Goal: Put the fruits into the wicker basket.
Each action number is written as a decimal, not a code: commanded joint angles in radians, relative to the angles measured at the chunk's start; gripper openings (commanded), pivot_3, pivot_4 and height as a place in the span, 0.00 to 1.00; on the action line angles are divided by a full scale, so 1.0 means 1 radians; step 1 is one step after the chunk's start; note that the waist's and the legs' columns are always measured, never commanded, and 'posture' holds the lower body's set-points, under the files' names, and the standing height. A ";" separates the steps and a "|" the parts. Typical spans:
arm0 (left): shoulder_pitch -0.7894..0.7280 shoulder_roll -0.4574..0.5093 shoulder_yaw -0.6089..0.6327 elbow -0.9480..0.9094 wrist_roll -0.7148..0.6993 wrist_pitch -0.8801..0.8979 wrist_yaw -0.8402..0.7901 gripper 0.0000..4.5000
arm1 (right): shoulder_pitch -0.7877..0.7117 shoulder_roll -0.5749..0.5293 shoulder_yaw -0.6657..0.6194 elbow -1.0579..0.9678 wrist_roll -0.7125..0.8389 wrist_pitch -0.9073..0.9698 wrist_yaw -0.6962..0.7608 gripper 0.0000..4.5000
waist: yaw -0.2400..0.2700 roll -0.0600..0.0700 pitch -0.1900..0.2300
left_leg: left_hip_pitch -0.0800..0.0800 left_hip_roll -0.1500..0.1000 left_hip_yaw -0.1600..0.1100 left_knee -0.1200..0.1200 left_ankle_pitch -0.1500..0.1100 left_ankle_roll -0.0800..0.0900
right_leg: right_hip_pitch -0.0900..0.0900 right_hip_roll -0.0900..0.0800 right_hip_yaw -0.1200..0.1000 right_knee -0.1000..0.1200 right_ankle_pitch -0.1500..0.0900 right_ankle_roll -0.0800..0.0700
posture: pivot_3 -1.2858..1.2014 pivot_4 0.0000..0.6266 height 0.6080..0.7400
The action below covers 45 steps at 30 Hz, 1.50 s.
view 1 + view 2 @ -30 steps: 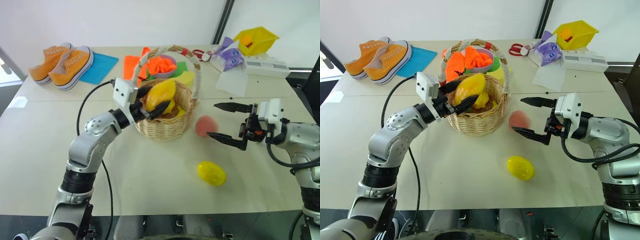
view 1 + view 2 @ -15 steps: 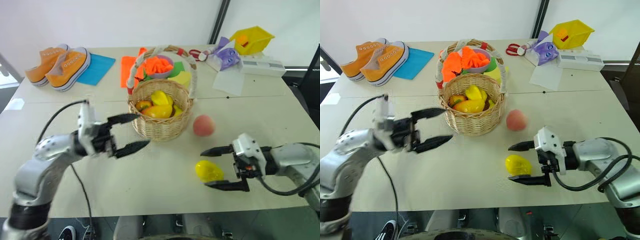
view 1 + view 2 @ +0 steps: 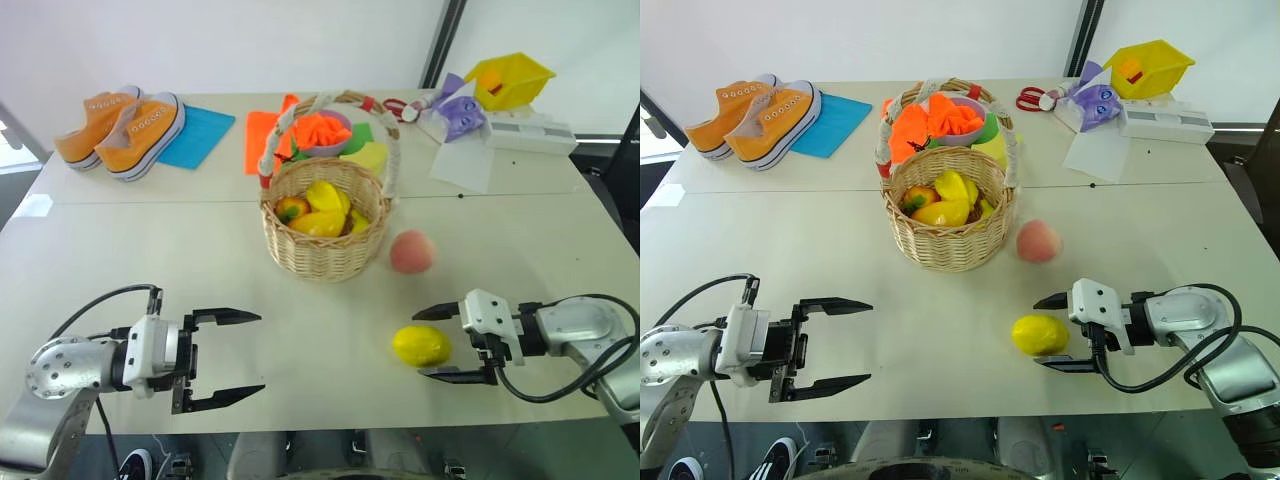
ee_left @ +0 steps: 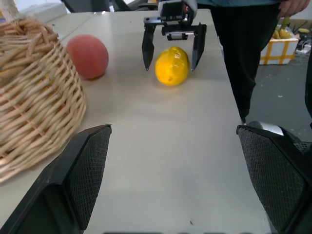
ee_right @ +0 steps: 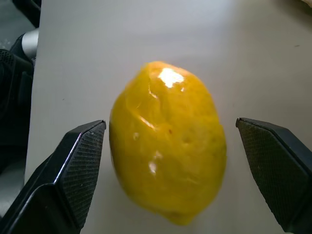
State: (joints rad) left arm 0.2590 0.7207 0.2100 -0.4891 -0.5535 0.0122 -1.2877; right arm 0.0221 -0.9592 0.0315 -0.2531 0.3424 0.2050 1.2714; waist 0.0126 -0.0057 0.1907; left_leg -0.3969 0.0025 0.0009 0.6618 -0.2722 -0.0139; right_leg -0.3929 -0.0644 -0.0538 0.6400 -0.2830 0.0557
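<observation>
Beside the wicker basket (image 3: 325, 225), on its right and toward the table's near edge, the lemon-like fruit (image 3: 421, 345) lies on its side on the pale tabletop (image 3: 300, 330); the right gripper (image 3: 440, 343) has its black fingers spread wide on either side of it, not yet touching, apparently set to close across the narrow middle; the skin is glossy yellow with a bright highlight, oval and tapering to a blunt tip. Just right of the basket, apart from its wall, the round pink peach (image 3: 411, 251) sits free. Inside the basket the orange-yellow mango (image 3: 317, 223) rests among other yellow pieces. Left of the basket and near the table's front edge, the left gripper (image 3: 225, 356) hangs wide open and empty, likely kept clear of the other arm's work.
</observation>
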 commanded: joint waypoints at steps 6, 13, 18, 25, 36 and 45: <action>-0.012 -0.021 -0.022 0.028 0.019 -0.062 0.032 1.00 | -0.020 0.035 -0.043 -0.020 0.074 0.031 -0.007 0.54 | 0.001 0.000 0.000 | 0.000 0.000 0.000 0.000 0.000 0.000 | 0.000 0.000 0.000 0.000 0.000 0.000 | 0.52 0.24 1.00; -0.109 -0.078 0.010 0.070 -0.026 -0.016 0.169 1.00 | -0.215 0.152 -0.152 -0.056 0.286 0.168 -0.140 0.54 | -0.001 0.000 0.000 | 0.001 0.000 0.000 0.001 0.000 0.000 | 0.001 0.000 0.000 0.003 0.000 0.001 | 0.52 0.24 1.00; -0.146 -0.100 0.021 0.118 -0.004 -0.018 0.231 1.00 | -0.497 0.304 -0.066 0.044 0.109 0.180 -0.390 0.54 | -0.005 -0.001 0.000 | 0.002 0.000 0.000 0.001 0.000 0.000 | -0.001 0.001 0.000 0.006 0.001 0.002 | 0.52 0.24 1.00; -0.218 -0.117 0.024 0.195 0.023 -0.022 0.308 1.00 | -0.698 0.505 0.086 0.164 -0.067 0.155 -0.558 0.54 | -0.003 -0.001 -0.001 | -0.003 0.000 0.000 0.001 0.000 0.000 | -0.006 0.001 -0.001 0.010 0.003 0.005 | 0.52 0.24 1.00; -0.172 -0.126 0.009 0.136 0.023 -0.007 0.343 1.00 | -0.676 0.518 0.049 0.147 -0.007 0.180 -0.473 0.98 | -0.003 -0.002 -0.001 | -0.010 -0.002 0.000 0.003 0.001 0.000 | -0.012 0.000 -0.001 0.010 0.004 0.006 | 0.52 0.24 1.00; -0.147 -0.107 -0.024 0.054 -0.049 0.077 0.305 1.00 | -0.383 0.229 -0.185 -0.104 0.313 0.359 -0.228 0.98 | 0.000 -0.002 -0.001 | -0.009 -0.002 -0.001 0.003 0.000 0.000 | -0.010 0.000 -0.001 0.009 0.004 0.006 | 0.52 0.24 1.00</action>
State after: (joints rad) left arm 0.1143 0.6051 0.1927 -0.3925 -0.5803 0.0803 -0.9737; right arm -0.3601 -0.7180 -0.1214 -0.3422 0.6497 0.5734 1.0248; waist 0.0124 -0.0077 0.1893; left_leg -0.4061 0.0009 -0.0005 0.6647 -0.2720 -0.0134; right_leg -0.4029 -0.0646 -0.0545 0.6488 -0.2794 0.0614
